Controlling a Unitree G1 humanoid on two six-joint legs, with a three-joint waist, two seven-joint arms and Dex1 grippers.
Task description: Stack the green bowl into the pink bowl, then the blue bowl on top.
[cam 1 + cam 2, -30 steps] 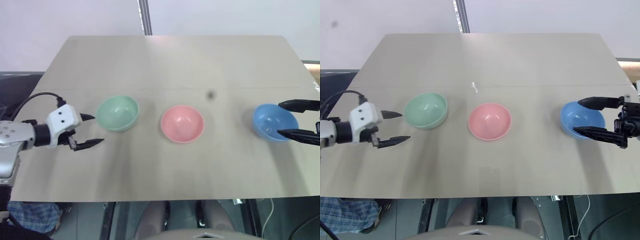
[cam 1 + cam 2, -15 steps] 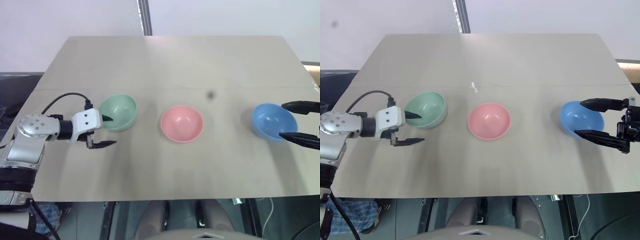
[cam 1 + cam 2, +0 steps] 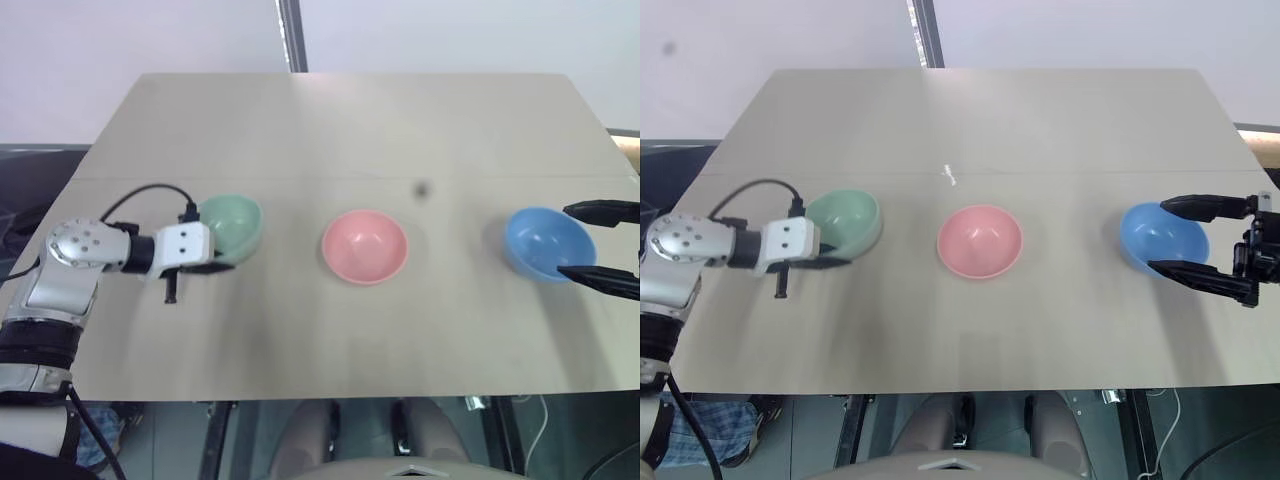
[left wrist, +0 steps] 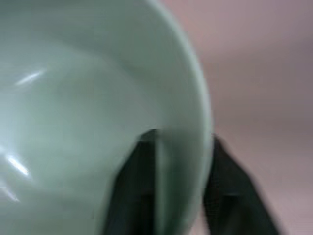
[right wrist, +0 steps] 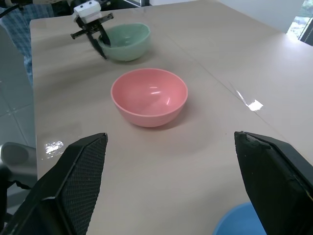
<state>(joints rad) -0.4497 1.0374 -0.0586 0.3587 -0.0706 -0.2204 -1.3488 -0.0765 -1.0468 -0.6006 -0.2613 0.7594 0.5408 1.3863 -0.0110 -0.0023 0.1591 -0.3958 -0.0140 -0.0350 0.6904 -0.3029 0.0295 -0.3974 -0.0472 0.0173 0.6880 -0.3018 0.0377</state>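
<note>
Table: we see a wide beige rectangular table [image 3: 340,130] carrying three bowls in a row.
Bowls: the small round salmon-pink plastic bowl [image 3: 364,246] sits in the middle, the mint-green plastic bowl [image 3: 234,226] at the robot's left, the sky-blue plastic bowl [image 3: 546,243] at its right.
Left arm: stretched across toward the green bowl, the left gripper [image 3: 830,256] clenched on that bowl's near rim.
Left wrist view: we see one black finger [image 4: 139,191] inside the wall, one outside, which the head views blur.
Right arm: the right gripper [image 3: 1188,238] stands spread, its fingers held well above the blue bowl.
Cut off: in the right wrist view we make out just a sliver of blue rim.
</note>
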